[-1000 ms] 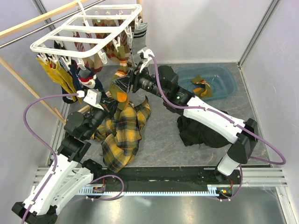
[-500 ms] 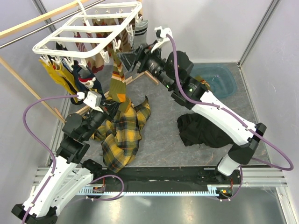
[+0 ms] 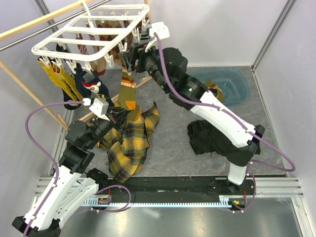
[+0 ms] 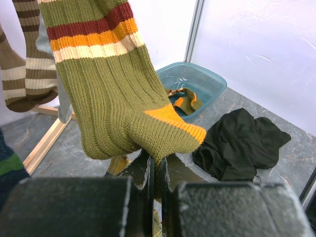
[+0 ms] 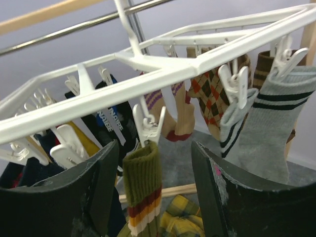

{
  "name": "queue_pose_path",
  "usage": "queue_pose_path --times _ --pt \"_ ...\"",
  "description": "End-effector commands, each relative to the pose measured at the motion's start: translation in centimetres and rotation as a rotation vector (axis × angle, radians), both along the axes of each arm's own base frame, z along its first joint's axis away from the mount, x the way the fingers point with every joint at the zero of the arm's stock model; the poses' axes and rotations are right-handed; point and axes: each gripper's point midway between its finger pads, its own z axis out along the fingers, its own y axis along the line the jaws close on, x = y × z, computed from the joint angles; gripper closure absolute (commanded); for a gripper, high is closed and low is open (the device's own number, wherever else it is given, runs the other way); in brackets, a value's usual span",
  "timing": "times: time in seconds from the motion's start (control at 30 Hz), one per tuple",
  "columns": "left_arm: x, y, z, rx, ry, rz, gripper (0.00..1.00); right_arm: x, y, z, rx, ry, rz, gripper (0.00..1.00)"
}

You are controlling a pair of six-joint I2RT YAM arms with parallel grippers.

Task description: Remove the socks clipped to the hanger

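Observation:
The white hanger (image 3: 89,34) hangs at the back left with several socks clipped under it. An olive-orange striped sock (image 3: 128,86) hangs from a white clip (image 5: 148,123) on the near rail. My left gripper (image 4: 157,170) is shut on the lower end of this sock (image 4: 108,94), by its orange heel. My right gripper (image 5: 150,185) is raised to the hanger (image 5: 163,64) and open. Its fingers stand either side of the sock's olive cuff (image 5: 143,173), just below the clip, without touching it. A grey striped sock (image 5: 266,123) and a brown argyle sock (image 5: 210,94) hang to the right.
A yellow plaid cloth (image 3: 128,143) lies under the hanging sock. A black garment (image 3: 212,138) lies beneath the right arm. A teal tub (image 3: 232,81) at the back right holds an olive-orange sock (image 3: 213,94). Wooden rack bars (image 3: 29,94) stand on the left.
My right arm has risen from low beside the sock to the hanger's clip, and its jaws have opened wider. The hanger swayed slightly. The left grip is unchanged.

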Motion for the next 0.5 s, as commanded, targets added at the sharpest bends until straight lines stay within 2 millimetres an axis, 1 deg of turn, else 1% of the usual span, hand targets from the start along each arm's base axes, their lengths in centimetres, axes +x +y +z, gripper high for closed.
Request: queue_pose_path --times 0.0,0.1,0.13,0.27,0.3,0.33,0.4,0.47 --pt "-0.3 -0.1 1.1 0.010 -0.057 -0.015 0.98 -0.5 0.2 1.7 -0.006 -0.057 -0.018 0.32" --pt "-0.4 0.0 1.2 0.007 -0.059 -0.016 0.98 -0.4 1.1 1.4 -0.008 -0.068 -0.013 0.32" --pt "-0.4 0.0 1.1 0.008 -0.057 -0.016 0.98 -0.3 1.0 1.7 0.001 -0.071 -0.020 0.32" --pt "-0.4 0.0 1.2 0.005 -0.060 -0.014 0.98 0.6 1.3 1.4 0.002 -0.079 -0.061 0.31" --pt "-0.4 0.0 1.2 0.005 -0.060 -0.014 0.98 0.8 1.6 1.3 0.004 -0.080 -0.065 0.32" --pt "-0.4 0.0 1.2 0.003 -0.059 -0.016 0.98 0.9 1.6 1.6 0.009 -0.088 -0.068 0.33" --pt "-0.4 0.0 1.2 0.002 -0.059 -0.016 0.98 1.2 2.1 1.3 0.009 -0.089 -0.071 0.37" --pt "-0.5 0.0 1.3 0.002 -0.060 -0.015 0.98 1.1 2.2 1.7 0.017 -0.098 -0.079 0.41"
